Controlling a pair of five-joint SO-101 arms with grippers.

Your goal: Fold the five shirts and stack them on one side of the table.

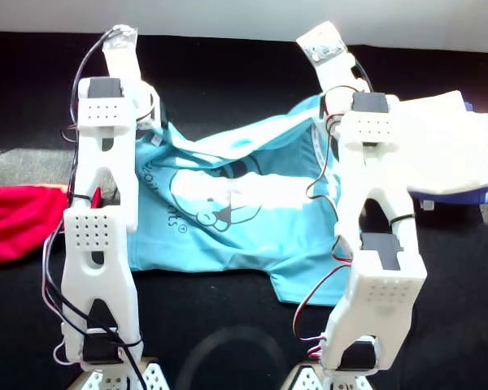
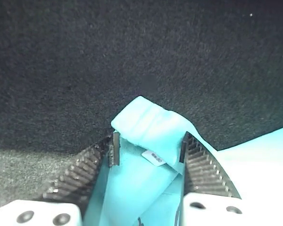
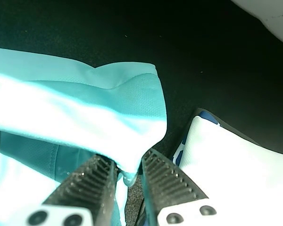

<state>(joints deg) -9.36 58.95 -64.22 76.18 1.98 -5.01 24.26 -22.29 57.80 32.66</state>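
Turquoise shirt (image 1: 228,211) lies spread just beside the folded pile (image 1: 447,154), right gripper (image 3: 129,172) pinching its edge nearest the pile, left gripper (image 2: 148,150) open around its bunched edge farthest away; a thin pinch could slip, or the swinging cloth could drag the pile askew.
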